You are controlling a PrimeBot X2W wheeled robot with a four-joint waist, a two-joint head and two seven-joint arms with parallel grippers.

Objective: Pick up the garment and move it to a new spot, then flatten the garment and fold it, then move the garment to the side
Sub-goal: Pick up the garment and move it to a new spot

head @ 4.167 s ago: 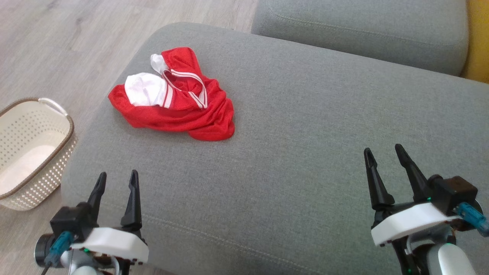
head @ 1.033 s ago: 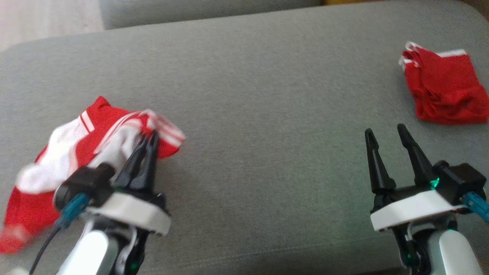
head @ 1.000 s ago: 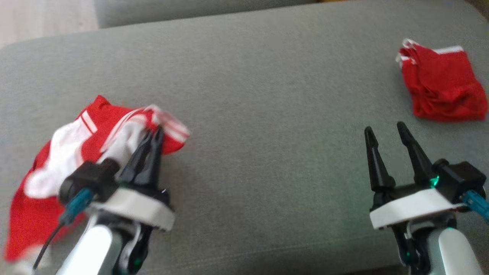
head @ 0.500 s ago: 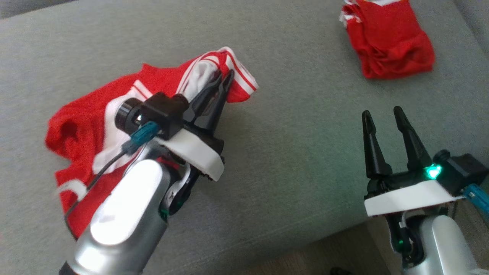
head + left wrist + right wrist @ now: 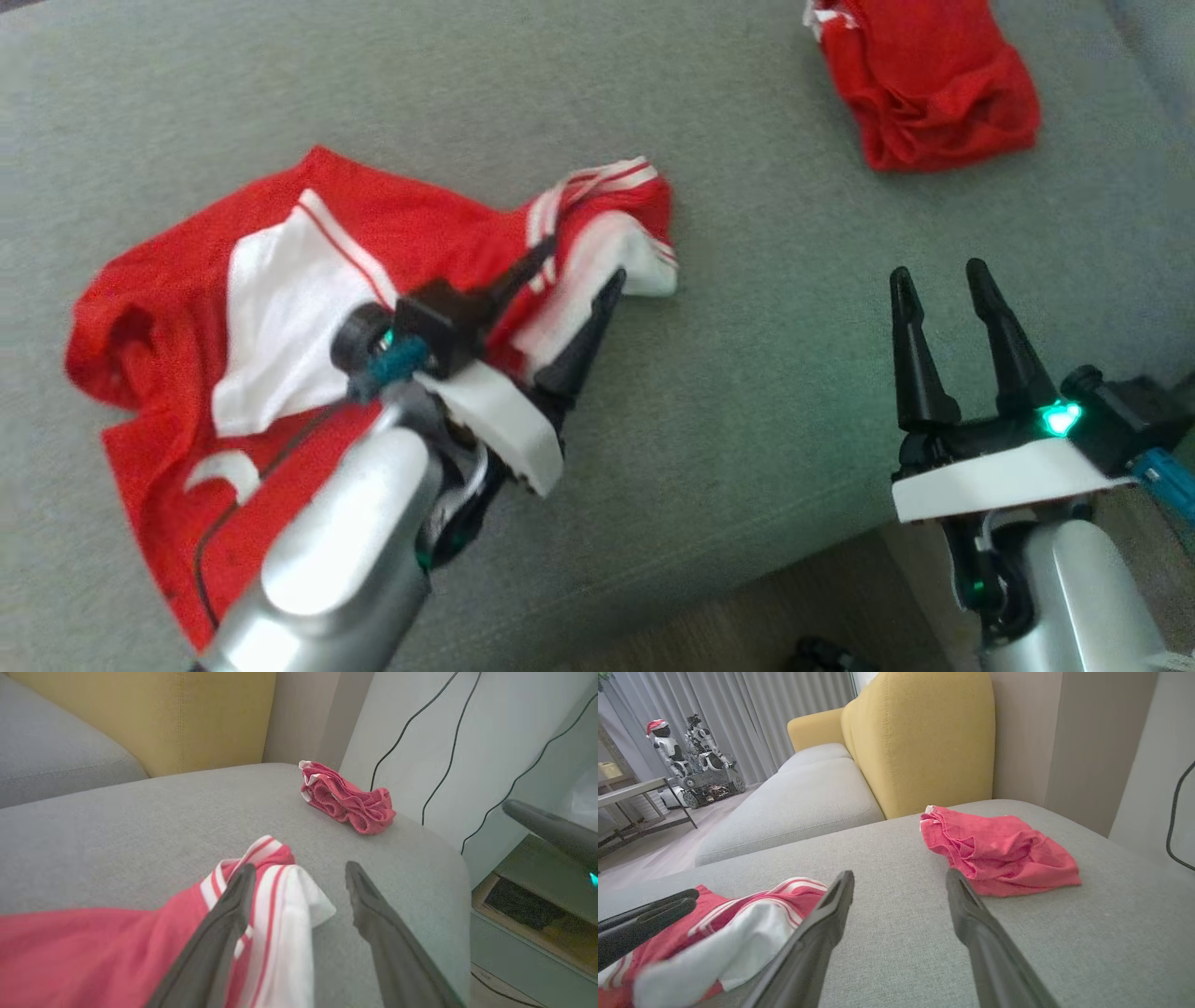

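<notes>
shirt [image 5: 392,210] lies crumpled at its new spot; our left gripper [image 5: 583,259] and right gripper [image 5: 936,271] gape empty. next: grip two edges, spread.

Grey woven-fabric sofa seat [image 5: 794,392] spans the head view. In the right wrist view, a mustard-yellow upholstered backrest [image 5: 924,742] stands at upper centre, grey pleated curtains [image 5: 752,704] hang at upper left, and pale wood-plank floor [image 5: 649,858] lies at left. In the left wrist view, thin black cables [image 5: 452,751] hang on a white wall [image 5: 504,728] at upper right.
</notes>
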